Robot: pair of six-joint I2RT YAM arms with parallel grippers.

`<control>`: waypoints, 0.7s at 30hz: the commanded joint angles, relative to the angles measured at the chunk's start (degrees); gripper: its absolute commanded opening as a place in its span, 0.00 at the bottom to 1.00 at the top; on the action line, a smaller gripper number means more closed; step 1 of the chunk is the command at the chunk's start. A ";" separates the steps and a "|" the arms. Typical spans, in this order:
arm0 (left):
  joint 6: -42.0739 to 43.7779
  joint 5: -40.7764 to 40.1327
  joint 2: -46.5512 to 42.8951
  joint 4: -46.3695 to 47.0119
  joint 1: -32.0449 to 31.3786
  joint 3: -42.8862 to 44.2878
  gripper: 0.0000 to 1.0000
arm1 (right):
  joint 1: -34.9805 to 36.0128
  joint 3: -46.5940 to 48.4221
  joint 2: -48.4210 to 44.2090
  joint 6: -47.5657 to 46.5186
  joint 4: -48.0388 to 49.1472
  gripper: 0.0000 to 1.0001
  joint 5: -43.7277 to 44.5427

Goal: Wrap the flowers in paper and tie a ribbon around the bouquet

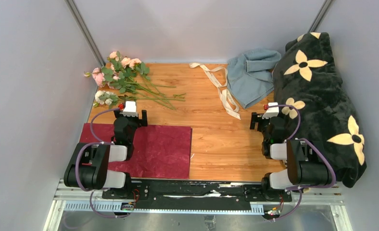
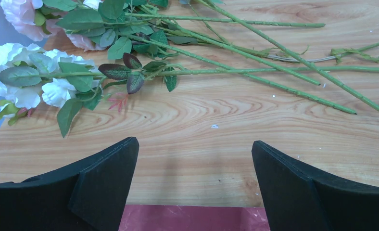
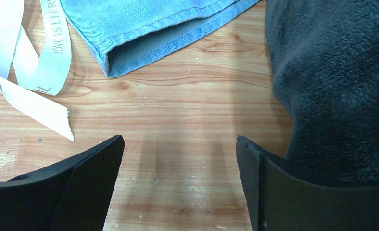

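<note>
status: your left gripper (image 2: 192,144) and right gripper (image 3: 179,139) both gape wide, nothing held | flowers (image 1: 125,79) lie loose just past the flat paper (image 1: 154,149), handy for dragging stems on | ribbon (image 1: 221,89) waits far-centre beside the blue cloth (image 1: 250,74), right arm's side

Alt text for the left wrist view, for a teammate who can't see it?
The left tool hangs open and empty over the wooden table, black fingers framing the bottom. Ahead lie the flowers: pink and cream roses upper left, green stems fanning right. A strip of the paper, dark red, shows at the bottom edge.
</note>
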 commanded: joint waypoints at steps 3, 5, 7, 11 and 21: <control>-0.01 -0.29 0.49 1.81 0.08 0.50 1.00 | 0.51 0.67 0.59 -0.52 1.56 1.00 -0.51; 0.11 -0.10 0.55 1.63 0.08 0.55 1.00 | 0.42 0.19 0.18 -1.06 2.26 0.99 -2.13; 0.31 0.20 0.43 1.87 0.10 0.53 1.00 | 0.93 0.88 -1.94 -3.99 0.20 0.95 -7.60; -1.94 -0.35 -6.89 -27.64 3.15 15.06 1.00 | 1.67 13.36 -12.79 1.44 -33.06 0.88 -9.29; 39.08 -5.79 -14.15 -106.29 8.71 47.96 0.85 | 25.76 37.66 -2.72 9.46 -61.95 0.63 -19.06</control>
